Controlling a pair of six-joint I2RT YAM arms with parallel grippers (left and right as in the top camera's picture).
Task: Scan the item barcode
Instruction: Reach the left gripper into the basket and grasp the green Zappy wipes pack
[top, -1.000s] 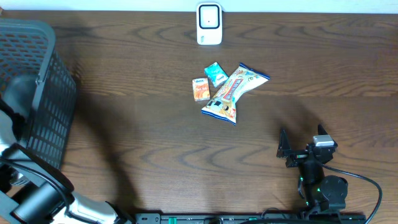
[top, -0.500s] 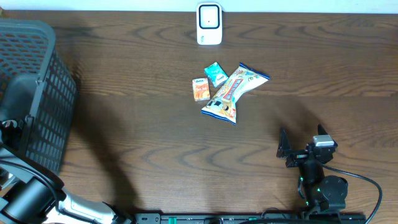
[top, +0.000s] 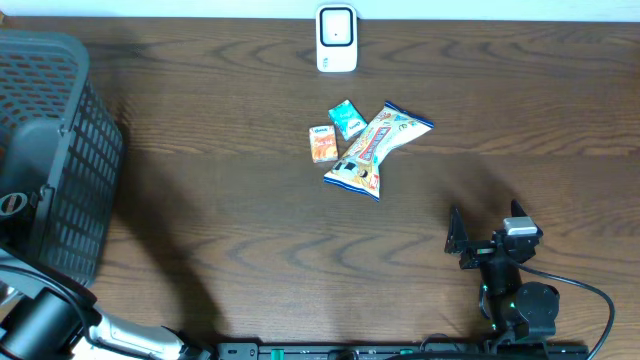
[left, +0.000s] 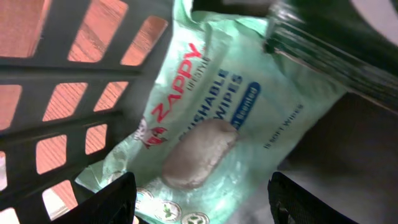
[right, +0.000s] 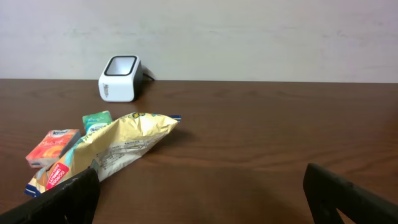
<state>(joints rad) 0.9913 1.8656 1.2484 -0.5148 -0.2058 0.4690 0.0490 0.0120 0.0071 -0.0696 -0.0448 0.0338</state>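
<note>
A pale green pack of flushable wipes (left: 205, 124) lies inside the black mesh basket (top: 60, 150). My left gripper (left: 202, 196) hangs just over the pack's lower end, open, with one dark finger on each side of it. In the overhead view the left arm (top: 22, 190) shows, reaching down into the basket. The white scanner (top: 337, 38) stands at the table's far edge and also appears in the right wrist view (right: 120, 78). My right gripper (top: 487, 230) rests low over the near right of the table, open and holding nothing.
A yellow snack bag (top: 375, 148), a small orange box (top: 322, 144) and a small teal box (top: 347, 119) lie together mid-table, in front of the scanner. The basket walls (left: 74, 93) close in on the left gripper.
The left arm has sunk further into the basket, sliding toward the near edge in the overhead view. The right arm and the items on the table have not moved.
</note>
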